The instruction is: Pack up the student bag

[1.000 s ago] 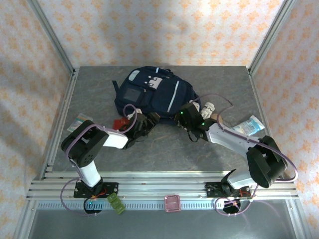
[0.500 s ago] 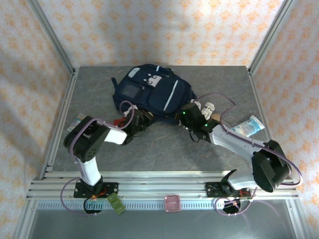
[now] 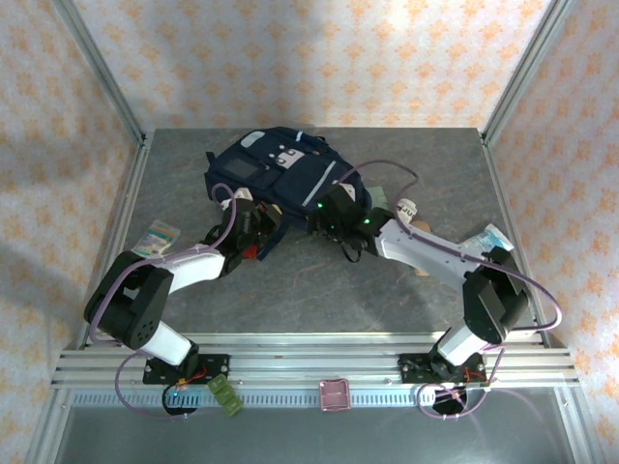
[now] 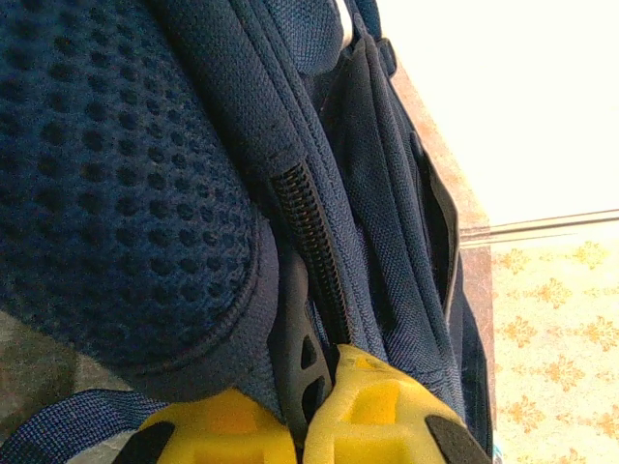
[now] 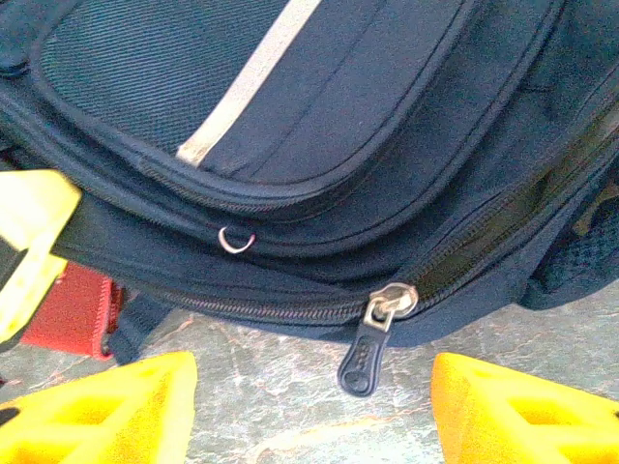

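This bag (image 3: pixel 290 172) is soft and floppy, so I'd grab hardware: left gripper (image 4: pixel 309 430) clamps the grey tab (image 4: pixel 295 353), right gripper (image 5: pixel 314 411) gapes open facing the bottom-centre zipper pull (image 5: pixel 372 338).

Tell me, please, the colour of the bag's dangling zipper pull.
Dark navy zipper pull, clearest in the right wrist view.

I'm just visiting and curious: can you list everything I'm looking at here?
student bag: one, navy with pale stripes, far middle of table
zipper pull: one, dark, bag's near edge
red item: one, red, beside the bag
bottle: one, white, right of bag
left packet: one, pale, table's left edge
right packet: one, pale, table's right edge
table: one, grey, under everything
left gripper: one, yellow fingers, shut on a bag tab
right gripper: one, yellow fingers, open before the zipper pull
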Controlling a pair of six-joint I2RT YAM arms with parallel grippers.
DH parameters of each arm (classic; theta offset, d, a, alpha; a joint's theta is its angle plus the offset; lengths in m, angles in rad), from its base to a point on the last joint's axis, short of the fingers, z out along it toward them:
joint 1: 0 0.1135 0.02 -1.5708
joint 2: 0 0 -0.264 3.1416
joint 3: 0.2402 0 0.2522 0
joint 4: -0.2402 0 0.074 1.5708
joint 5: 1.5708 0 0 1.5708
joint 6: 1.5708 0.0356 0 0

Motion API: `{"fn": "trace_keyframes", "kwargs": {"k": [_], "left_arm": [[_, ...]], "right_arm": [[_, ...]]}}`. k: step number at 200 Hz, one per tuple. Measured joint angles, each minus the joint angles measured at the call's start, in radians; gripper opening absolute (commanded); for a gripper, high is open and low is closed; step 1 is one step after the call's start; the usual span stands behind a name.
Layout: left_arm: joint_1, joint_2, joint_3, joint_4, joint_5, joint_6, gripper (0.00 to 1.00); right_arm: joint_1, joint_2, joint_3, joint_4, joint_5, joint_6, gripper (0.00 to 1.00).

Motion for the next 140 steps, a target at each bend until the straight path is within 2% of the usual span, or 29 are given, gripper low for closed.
{"fn": "trace_keyframes", "kwargs": {"k": [51,79,95,114,140], "left_arm": [[0.001,0.0,0.0,0.0,0.001,0.0,0.0],[0.001,0.0,0.0,0.0,0.008,0.0,0.0],[0.004,0.0,-0.001,0.0,0.012,0.0,0.0],[0.015,-0.001,-0.009,0.002,0.017,0.0,0.0],[0.033,-0.002,-0.021,0.001,0.017,0.0,0.0]], "right_arm": [[0.0,0.132,0.09,-0.114,0.15,0.03,0.61],[-0.002,0.159,0.087,-0.138,0.196,0.061,0.46],[-0.019,0.118,0.049,-0.13,0.212,0.083,0.36],[-0.077,0.016,-0.027,-0.143,0.235,0.09,0.29],[-0.147,-0.116,-0.103,-0.156,0.25,0.08,0.28]]}}
